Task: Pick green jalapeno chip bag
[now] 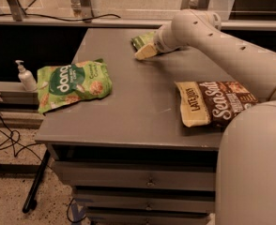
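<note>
The green jalapeno chip bag (139,41) is a small dark olive-green bag lying at the far middle of the grey table (138,111). My gripper (146,51) reaches in from the right along the pale arm (222,46) and sits down at the bag's near right side, touching or nearly touching it. The gripper and wrist hide the bag's right part.
A larger bright green "dang" bag (72,84) lies at the table's left edge. A brown and cream "Late July" bag (213,102) lies at the right under my arm. A white pump bottle (25,76) stands on a lower shelf to the left. Cables lie on the floor at the left.
</note>
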Controlling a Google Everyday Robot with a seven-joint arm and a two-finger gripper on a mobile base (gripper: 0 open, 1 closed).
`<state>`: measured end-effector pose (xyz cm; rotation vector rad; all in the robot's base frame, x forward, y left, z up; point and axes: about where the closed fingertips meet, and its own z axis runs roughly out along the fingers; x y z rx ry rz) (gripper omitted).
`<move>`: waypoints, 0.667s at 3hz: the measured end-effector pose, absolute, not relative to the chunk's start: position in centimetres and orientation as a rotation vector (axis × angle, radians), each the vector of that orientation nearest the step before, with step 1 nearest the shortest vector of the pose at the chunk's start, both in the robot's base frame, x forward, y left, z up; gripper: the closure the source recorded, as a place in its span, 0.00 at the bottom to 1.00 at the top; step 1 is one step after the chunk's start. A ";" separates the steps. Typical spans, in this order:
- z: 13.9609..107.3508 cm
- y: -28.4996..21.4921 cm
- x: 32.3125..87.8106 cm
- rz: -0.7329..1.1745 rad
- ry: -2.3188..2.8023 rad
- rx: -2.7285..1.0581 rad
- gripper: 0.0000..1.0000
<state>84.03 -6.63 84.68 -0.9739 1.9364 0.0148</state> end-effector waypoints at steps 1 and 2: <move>84.7 -6.6 84.0 0.015 1.936 -0.974 0.00; 84.6 -6.6 84.0 0.012 1.935 -0.978 0.00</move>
